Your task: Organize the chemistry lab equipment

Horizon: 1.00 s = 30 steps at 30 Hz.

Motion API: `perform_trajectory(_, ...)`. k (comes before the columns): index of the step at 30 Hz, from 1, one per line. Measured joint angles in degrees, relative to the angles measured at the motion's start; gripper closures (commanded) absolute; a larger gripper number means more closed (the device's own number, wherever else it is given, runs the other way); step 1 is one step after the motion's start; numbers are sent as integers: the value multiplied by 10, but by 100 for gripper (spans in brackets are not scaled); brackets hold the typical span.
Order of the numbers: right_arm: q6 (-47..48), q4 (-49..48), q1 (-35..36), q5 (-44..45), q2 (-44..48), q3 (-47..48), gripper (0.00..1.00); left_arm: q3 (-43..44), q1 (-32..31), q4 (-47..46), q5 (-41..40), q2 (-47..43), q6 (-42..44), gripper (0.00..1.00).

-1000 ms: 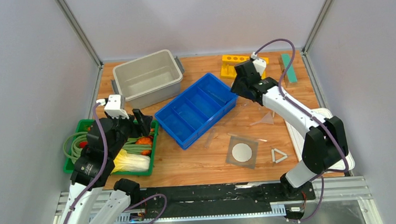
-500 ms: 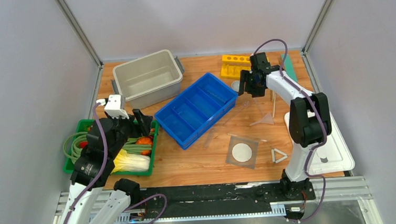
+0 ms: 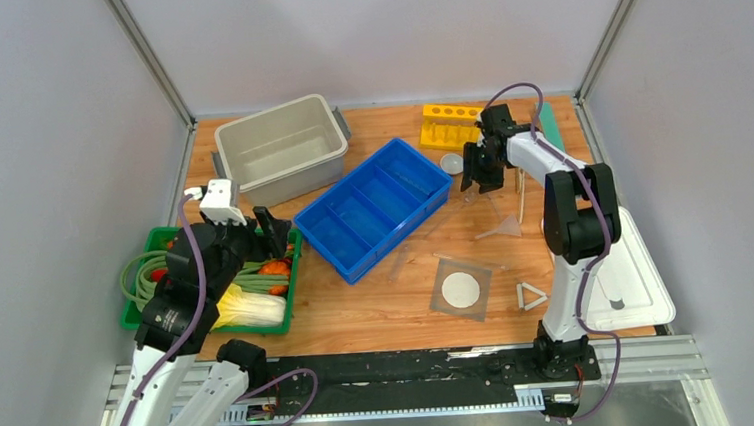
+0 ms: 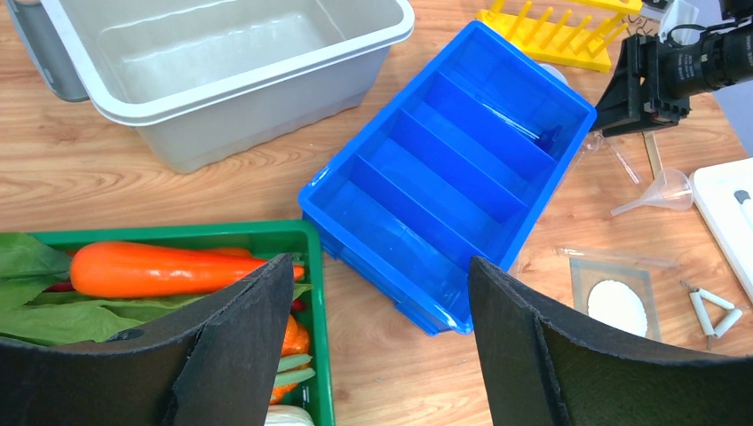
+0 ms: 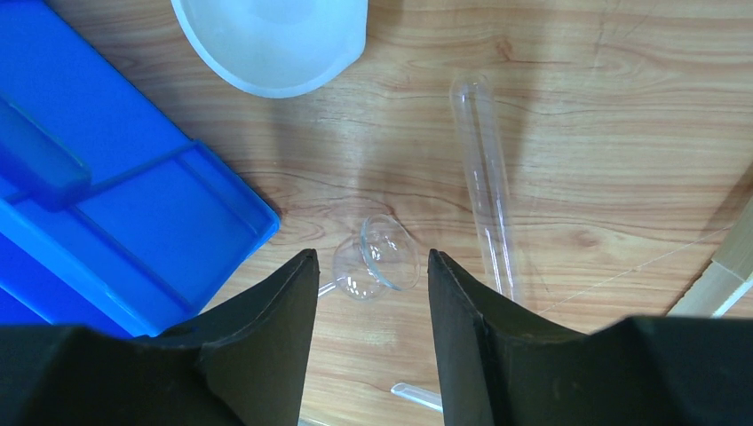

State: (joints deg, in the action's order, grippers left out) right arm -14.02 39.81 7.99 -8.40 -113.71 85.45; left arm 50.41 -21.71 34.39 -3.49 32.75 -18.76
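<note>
My right gripper (image 5: 371, 261) hangs low over the wood, open, with nothing between its fingers. A small clear round glass piece (image 5: 377, 257) lies just past its fingertips. A thin clear tube (image 5: 487, 177) lies to the right of it and a clear cup (image 5: 271, 40) farther ahead. From above, the right gripper (image 3: 477, 171) is by the blue bin's far right corner. The grey mesh with white disc (image 3: 461, 289), white triangle (image 3: 530, 295) and a clear funnel (image 3: 502, 228) lie nearer the front. My left gripper (image 4: 380, 266) is open and empty at the green basket's (image 4: 315, 302) right edge.
The blue divided bin (image 3: 400, 236) sits mid-table, with a grey tub (image 3: 281, 147) behind it on the left. A yellow rack (image 3: 450, 123) stands at the back. The green basket (image 3: 293, 279) holds vegetables. A white lid (image 3: 618, 276) lies at the right edge.
The right arm has folded up, and its gripper has shifted right from the bin's corner and come down toward the table. Its jaws widened, then narrowed. The left arm has not moved.
</note>
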Motion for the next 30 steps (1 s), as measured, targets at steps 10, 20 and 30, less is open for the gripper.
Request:
perform_trajectory(10,21,-3,-11,-28,-7,0,53,0,0,0,0,2,0,21)
perform_trajectory(20,44,-14,-16,-57,-24,0,63,0,0,0,0,3,0,20)
perform_trajectory(30,44,-40,-44,-102,-30,-34,83,0,0,-1,0,6,0,21)
